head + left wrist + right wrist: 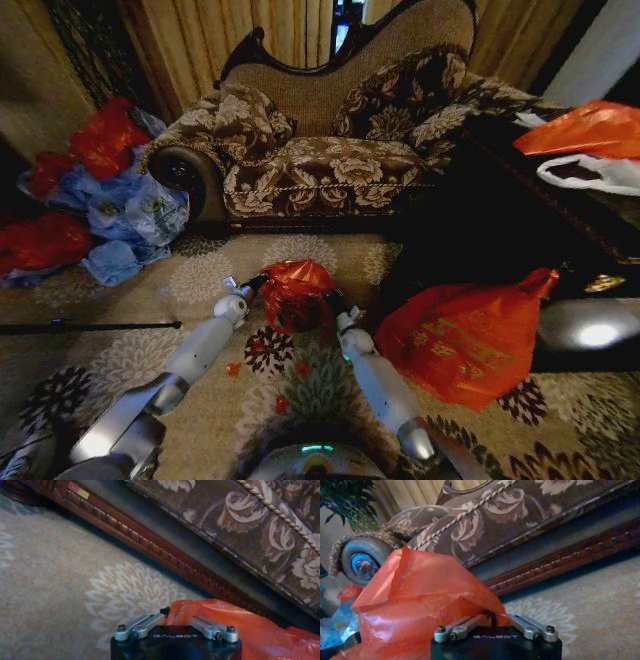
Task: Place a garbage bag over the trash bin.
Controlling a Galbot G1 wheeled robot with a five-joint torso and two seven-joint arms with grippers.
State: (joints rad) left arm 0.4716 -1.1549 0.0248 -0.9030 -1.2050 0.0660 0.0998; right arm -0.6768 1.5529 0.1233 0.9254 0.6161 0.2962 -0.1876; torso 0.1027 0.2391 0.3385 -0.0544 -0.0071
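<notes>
The garbage bag (295,290), glossy red-orange and crinkled, hangs bunched above the patterned carpet in front of the sofa, stretched between my two grippers. My left gripper (248,286) holds its left edge, and my right gripper (334,303) holds its right edge. In the left wrist view the garbage bag (235,630) lies against the fingers. In the right wrist view the garbage bag (420,592) billows up behind the fingers. The trash bin is hidden; I cannot tell whether it sits under the bag.
A floral sofa (320,160) stands close behind. A large bulging orange bag bundle (465,340) lies at the right beside a dark table (500,220) carrying orange and white bags. Blue bags (135,215) and red bags (105,140) pile at the left. A black rod (90,325) lies on the carpet.
</notes>
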